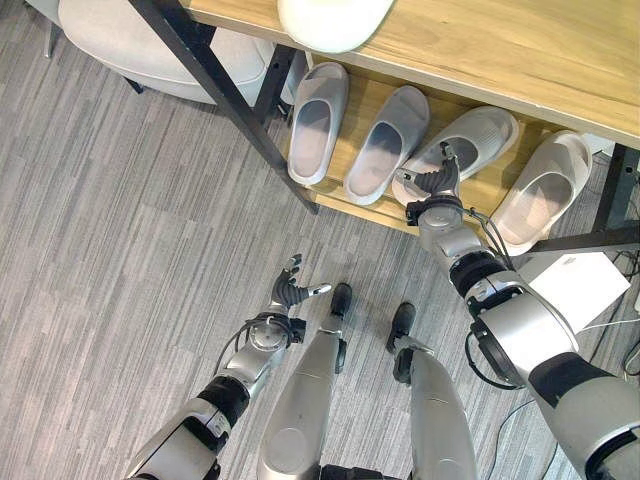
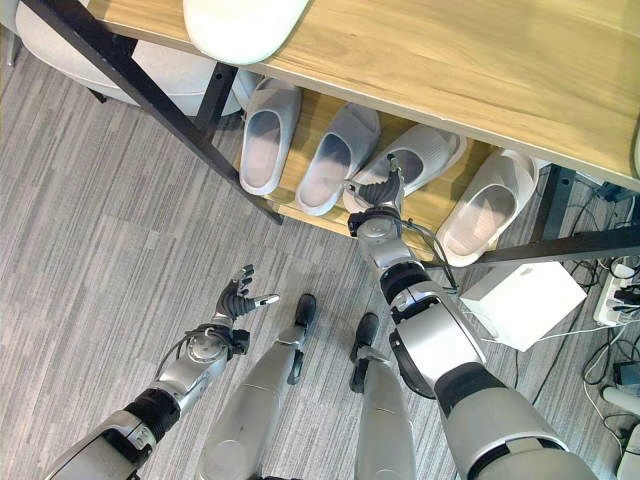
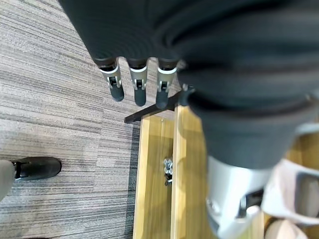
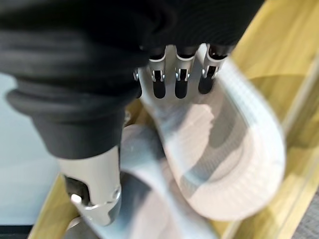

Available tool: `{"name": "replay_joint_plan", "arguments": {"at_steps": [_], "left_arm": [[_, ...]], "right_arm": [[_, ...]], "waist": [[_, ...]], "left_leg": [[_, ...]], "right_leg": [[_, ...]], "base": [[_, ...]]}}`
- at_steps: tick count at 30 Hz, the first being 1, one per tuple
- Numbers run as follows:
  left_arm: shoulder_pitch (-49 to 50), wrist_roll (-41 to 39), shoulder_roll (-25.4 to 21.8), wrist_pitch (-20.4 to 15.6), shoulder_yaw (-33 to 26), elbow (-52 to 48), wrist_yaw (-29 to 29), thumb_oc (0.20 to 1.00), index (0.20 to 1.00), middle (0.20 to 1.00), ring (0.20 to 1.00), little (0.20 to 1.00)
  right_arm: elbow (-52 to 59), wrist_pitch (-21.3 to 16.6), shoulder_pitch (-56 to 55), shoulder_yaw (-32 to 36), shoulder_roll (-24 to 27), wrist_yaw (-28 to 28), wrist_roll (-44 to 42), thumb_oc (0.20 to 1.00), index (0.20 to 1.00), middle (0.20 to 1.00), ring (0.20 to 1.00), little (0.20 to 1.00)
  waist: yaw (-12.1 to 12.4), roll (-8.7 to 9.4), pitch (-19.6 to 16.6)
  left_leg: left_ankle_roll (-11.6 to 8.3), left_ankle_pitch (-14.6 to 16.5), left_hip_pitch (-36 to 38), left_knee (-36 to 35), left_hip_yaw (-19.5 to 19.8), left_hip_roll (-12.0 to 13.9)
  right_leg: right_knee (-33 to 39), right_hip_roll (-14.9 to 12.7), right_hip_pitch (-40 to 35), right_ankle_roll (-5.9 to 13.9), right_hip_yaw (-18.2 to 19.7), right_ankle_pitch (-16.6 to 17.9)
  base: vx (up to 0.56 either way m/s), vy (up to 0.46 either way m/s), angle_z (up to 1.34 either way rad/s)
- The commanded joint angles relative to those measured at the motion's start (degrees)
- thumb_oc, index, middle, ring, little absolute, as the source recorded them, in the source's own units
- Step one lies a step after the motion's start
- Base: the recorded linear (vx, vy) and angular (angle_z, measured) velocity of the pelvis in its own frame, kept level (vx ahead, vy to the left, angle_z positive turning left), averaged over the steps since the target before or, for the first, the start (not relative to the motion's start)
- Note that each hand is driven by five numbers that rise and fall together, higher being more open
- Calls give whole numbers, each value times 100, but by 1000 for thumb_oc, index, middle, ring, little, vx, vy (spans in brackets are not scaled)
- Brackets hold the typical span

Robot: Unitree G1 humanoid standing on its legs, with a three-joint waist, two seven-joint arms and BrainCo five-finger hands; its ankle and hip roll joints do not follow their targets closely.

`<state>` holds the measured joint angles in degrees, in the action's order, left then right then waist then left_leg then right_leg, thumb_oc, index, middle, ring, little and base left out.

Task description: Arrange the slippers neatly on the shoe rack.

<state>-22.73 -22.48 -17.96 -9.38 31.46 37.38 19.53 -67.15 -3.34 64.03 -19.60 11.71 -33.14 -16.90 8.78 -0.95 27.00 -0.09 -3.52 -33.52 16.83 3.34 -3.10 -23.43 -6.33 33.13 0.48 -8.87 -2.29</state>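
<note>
Left eye view: grey striped floor (image 1: pixel 120 250) is seen beneath the wooden shoe rack (image 1: pixel 480 50); a slipper (image 1: pixel 462 148) is under the open right hand (image 1: pixel 437 183), the left hand (image 1: pixel 292 292) is held relaxed.

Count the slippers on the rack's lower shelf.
4, in a row: first slipper at the left end, second beside it, third under the right hand, fourth at the right end. Others may be hidden.

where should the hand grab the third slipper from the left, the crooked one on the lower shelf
Best by its heel rim, coming from the open front of the shoe rack. The crooked slipper lies angled, its toe pointing back under the top shelf and its heel nearest the front edge. The right hand is already at that heel, fingers on the rim. The left hand hangs open over the floor.
</note>
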Motion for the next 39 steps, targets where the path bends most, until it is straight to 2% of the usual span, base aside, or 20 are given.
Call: {"name": "replay_joint_plan", "arguments": {"at_steps": [1, 4, 12, 19, 23, 29, 35, 39], "left_arm": [[124, 93, 14, -130, -71, -59, 76, 1000, 1000, 1000, 1000, 1000], [188, 142, -13, -122, -149, -9, 58, 1000, 1000, 1000, 1000, 1000], [214, 108, -74, -134, -105, -54, -48, 1000, 1000, 1000, 1000, 1000], [192, 157, -49, -127, -100, 85, -90, 1000, 1000, 1000, 1000, 1000], [151, 128, 37, -108, -177, 111, -23, 1000, 1000, 1000, 1000, 1000], [256, 232, 68, -23, -423, 119, 4, 1000, 1000, 1000, 1000, 1000], [314, 329, 131, 39, -534, 146, 68, 1000, 1000, 1000, 1000, 1000], [342, 376, 136, 25, -573, 92, 101, 1000, 1000, 1000, 1000, 1000]], "right_arm": [[153, -135, -146, 101, 280, -80, -113, 1000, 1000, 1000, 1000, 1000], [41, -165, -477, 341, 529, -65, -263, 1000, 1000, 1000, 1000, 1000], [-369, -200, -358, 699, 1187, -118, -567, 1000, 1000, 1000, 1000, 1000], [-87, -176, -193, 378, 1181, -42, -230, 1000, 1000, 1000, 1000, 1000], [673, -259, -353, 210, 883, -55, -66, 1000, 1000, 1000, 1000, 1000], [3049, -382, -1079, -174, 568, 296, 481, 1000, 1000, 1000, 1000, 1000], [4331, -387, -1707, -216, 500, 335, 986, 1000, 1000, 1000, 1000, 1000], [4562, -346, -1919, -149, 480, 313, 1227, 1000, 1000, 1000, 1000, 1000]], "waist": [[-24, 31, 118], [-114, 48, 121], [-196, 40, 113], [-232, 76, 99], [-291, 123, 70], [-367, 222, 47], [-429, 299, 52], [-438, 292, 49]], "left_leg": [[48, 456, -60, 246, -14, -9], [43, 481, -16, 266, -48, 6], [37, 487, 6, 256, -80, 22], [35, 464, 38, 209, -105, 36], [28, 446, 42, 183, -122, 54], [34, 445, 89, 152, -133, 84], [45, 453, 106, 166, -142, 112], [56, 460, 91, 189, -153, 94]], "right_leg": [[319, -239, -578, 388, 210, -84], [325, -237, -603, 394, 252, -67], [351, -212, -586, 395, 318, -37], [386, -193, -585, 402, 343, 8], [415, -184, -589, 395, 359, 31], [411, -186, -615, 386, 348, 37], [414, -192, -627, 395, 356, 52], [401, -212, -630, 402, 335, 57]], "base": [[-14, -11, -15], [-21, -16, -15], [-17, -10, -4], [-5, -1, -2], [0, -3, -3], [0, -4, -2], [0, 0, 0], [0, 0, 0]]}}
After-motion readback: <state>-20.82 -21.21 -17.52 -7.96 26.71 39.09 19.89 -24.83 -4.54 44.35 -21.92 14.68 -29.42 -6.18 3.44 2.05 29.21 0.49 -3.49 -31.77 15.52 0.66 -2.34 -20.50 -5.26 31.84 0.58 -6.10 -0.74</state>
